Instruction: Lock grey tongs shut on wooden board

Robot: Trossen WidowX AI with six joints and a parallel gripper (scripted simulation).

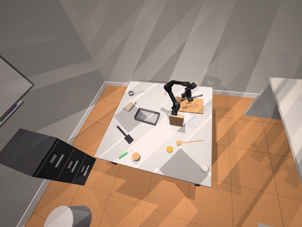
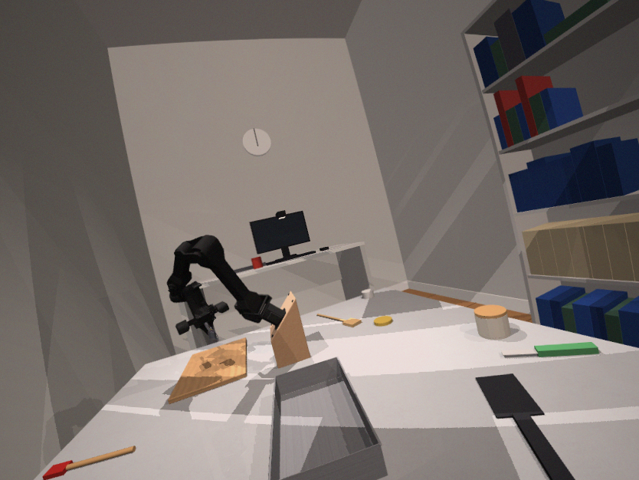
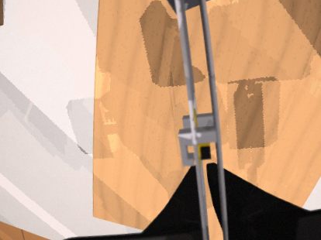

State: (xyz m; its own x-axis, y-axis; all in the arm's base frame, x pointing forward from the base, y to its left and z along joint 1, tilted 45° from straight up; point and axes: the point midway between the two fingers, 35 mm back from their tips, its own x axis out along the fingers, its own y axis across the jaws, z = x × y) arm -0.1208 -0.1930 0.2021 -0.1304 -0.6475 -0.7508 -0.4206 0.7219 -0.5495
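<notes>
My gripper [image 1: 187, 97] [image 2: 205, 322] [image 3: 203, 172] is shut on the grey tongs [image 1: 198, 95] [image 2: 211, 334] [image 3: 188, 72]. The tongs are held above the back part of the wooden board [image 1: 197, 107] [image 2: 193, 385] [image 3: 125, 188], with shadows on the board below. In the wrist view the two arms run nearly parallel with a narrow gap. A grey bracket with a yellow and black piece sits across them just beyond my fingertips. Whether the lock is engaged cannot be told. The roasting tin [image 1: 156, 122] [image 2: 355, 461] is empty.
A wooden block [image 1: 176, 120] [image 2: 291, 343] stands by the arm's base, beside the board. A red-headed brush [image 2: 95, 458] lies near the table edge. A black spatula [image 1: 128, 138] [image 2: 508, 395], a green-handled knife [image 1: 123, 155] and a round tub [image 1: 135, 156] lie farther away.
</notes>
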